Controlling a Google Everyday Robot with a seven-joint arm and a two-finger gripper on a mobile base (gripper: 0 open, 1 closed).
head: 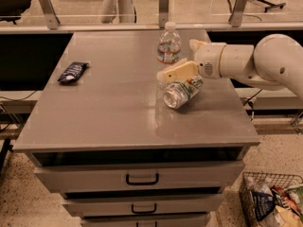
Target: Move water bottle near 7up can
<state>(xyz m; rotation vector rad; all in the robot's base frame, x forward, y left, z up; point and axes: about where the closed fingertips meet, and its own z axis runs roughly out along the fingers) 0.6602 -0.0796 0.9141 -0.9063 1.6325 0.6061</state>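
The water bottle (169,43), clear with a white cap and a pale label band, stands upright on the grey table (109,108) toward the back, right of centre. The 7up can (182,91), silvery with a green and white label, lies on its side just in front of the bottle, its open end toward the camera. My gripper (177,73) reaches in from the right on a white arm (265,60). It sits between the bottle's base and the can, just above the can and covering part of the bottle's bottom edge.
A dark blue snack bag (73,72) lies near the table's left edge. Drawers (142,178) fill the table's front. A wire basket of packets (272,200) stands on the floor at the lower right. A railing with glass (142,13) runs behind the table.
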